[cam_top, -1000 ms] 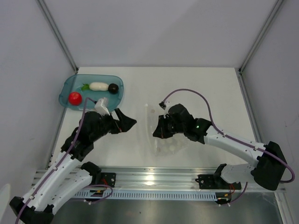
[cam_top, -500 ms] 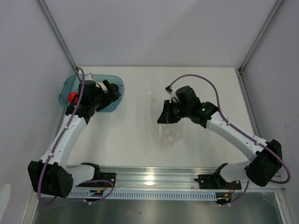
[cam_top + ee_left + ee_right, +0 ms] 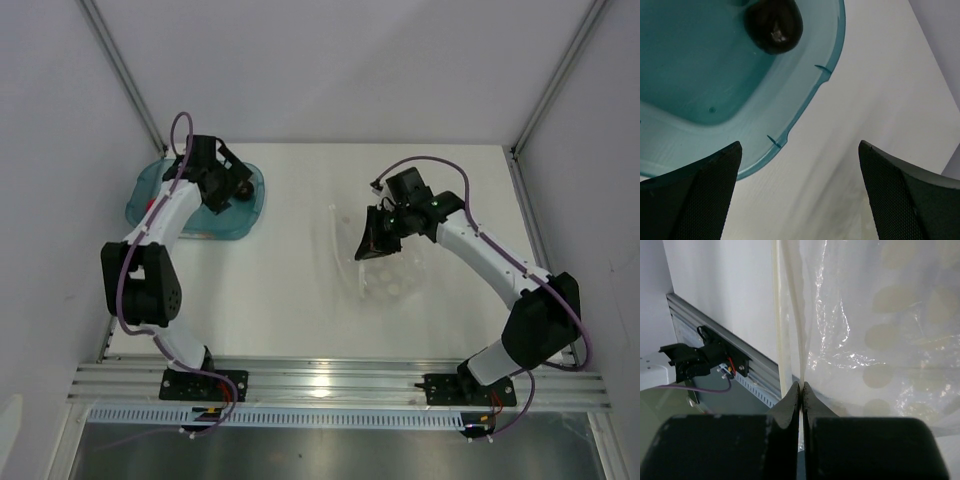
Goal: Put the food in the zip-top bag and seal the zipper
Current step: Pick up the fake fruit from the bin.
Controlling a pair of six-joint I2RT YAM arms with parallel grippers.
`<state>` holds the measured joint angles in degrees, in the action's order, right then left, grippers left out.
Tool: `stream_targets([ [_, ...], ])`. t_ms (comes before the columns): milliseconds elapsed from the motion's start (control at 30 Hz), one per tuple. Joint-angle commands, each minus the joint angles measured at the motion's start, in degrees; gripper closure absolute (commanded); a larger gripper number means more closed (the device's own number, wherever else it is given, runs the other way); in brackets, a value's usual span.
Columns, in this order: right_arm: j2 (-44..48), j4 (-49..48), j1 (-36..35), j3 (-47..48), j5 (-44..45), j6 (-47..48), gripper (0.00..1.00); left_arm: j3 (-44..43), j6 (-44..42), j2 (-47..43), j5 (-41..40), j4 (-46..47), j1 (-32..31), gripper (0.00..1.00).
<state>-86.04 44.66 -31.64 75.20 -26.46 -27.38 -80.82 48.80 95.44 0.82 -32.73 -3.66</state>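
Two jobs run together: the right gripper (image 3: 801, 387) pinches the bag (image 3: 388, 282) mid-frame, and the left gripper (image 3: 799, 150), spread wide, hangs over the tray (image 3: 685, 80) upper left, so next it should grab the dark piece (image 3: 774, 25).

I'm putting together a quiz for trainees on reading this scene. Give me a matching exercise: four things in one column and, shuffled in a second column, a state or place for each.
Column one
1. dark food piece
2. left pincer
3. right pincer
4. bag

Column two
A. clamped on the bag's edge
B. lying in the teal tray
C. open, holding nothing
D. clear and crinkled

Pairs: 1-B, 2-C, 3-A, 4-D
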Motion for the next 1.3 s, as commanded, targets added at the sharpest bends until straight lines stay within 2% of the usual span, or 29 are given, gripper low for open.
stream_targets([
  [0,-2.4,1.2,2.1,4.7,-1.8,-0.9,1.00,-3.7,2.4,3.1,0.9,0.8,1.2,0.02],
  [167,-7.8,2.5,3.0,9.1,-1.2,-1.8,1.00,-3.0,5.3,8.0,1.6,7.2,2.6,0.08],
  [500,-8.2,4.9,3.6,11.9,-0.3,0.1,1.00,-2.6,8.6,12.1,3.2,10.3,7.6,0.10],
  [633,-6.4,1.4,3.8,8.3,-0.2,1.6,1.00,-1.4,10.7,13.1,4.1,12.6,7.8,0.11],
  [833,-5.1,2.7,3.8,7.3,-1.1,2.5,1.00,-4.5,12.0,15.8,4.8,10.3,7.8,0.10],
  [1100,-4.4,2.4,3.9,5.7,-1.3,3.6,1.00,-2.8,16.8,17.0,4.7,13.8,7.8,0.14],
  [1267,-4.9,4.2,4.4,5.8,-1.1,5.0,1.00,-4.7,18.4,19.5,5.4,15.6,7.8,0.16],
])
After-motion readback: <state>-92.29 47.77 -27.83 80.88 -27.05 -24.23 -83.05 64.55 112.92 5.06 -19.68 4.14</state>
